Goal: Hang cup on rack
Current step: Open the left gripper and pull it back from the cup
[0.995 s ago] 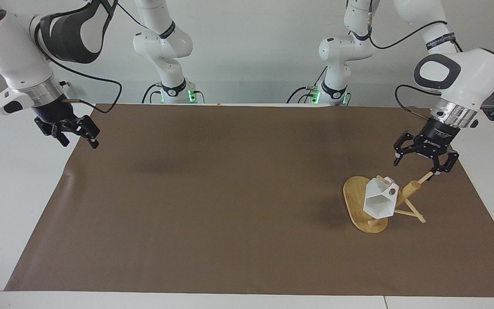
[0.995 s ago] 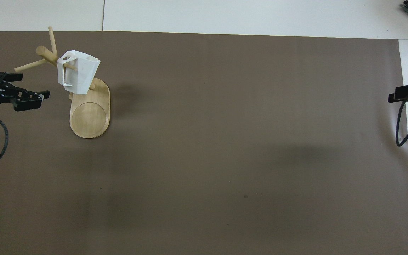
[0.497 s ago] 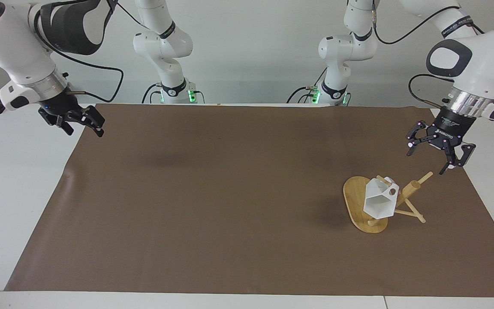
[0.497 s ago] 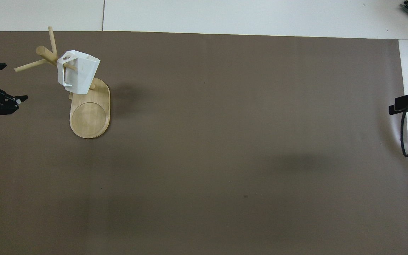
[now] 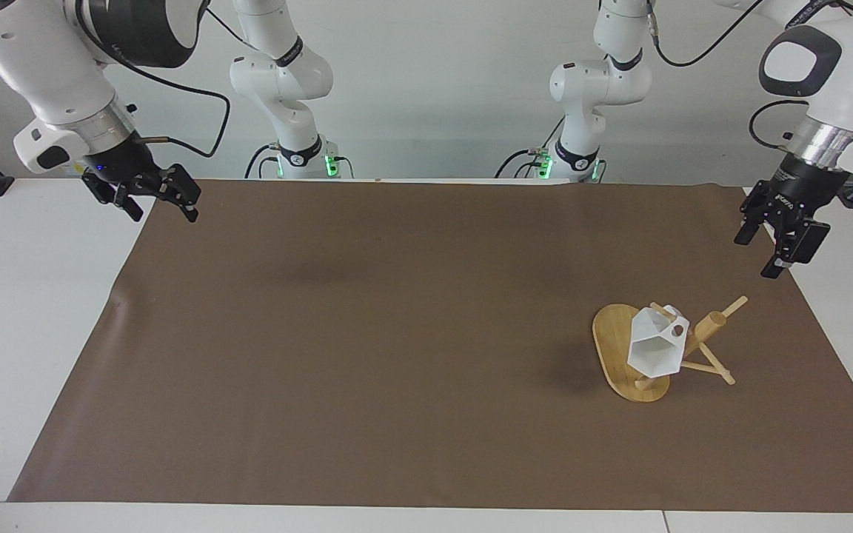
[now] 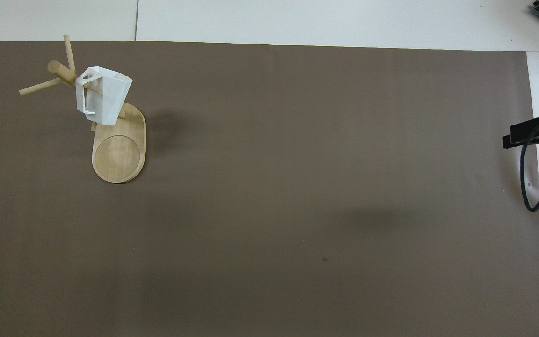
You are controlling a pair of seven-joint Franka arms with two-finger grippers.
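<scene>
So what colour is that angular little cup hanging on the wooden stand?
White: the small faceted cup hangs on the light bamboo rack, clearest in the facing view.

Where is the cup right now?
The cup hangs by its handle on a peg of the rack, toward the left arm's end of the table; neither gripper touches it.

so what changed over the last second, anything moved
The left gripper, empty with its fingers apart, pulled up and away from the light bamboo mug rack toward the left arm's end of the table. The right gripper, open as well, rose a little over the brown mat's edge at its own end. The small white faceted cup stayed hanging by its handle on a peg, and the rack did not shift.
</scene>
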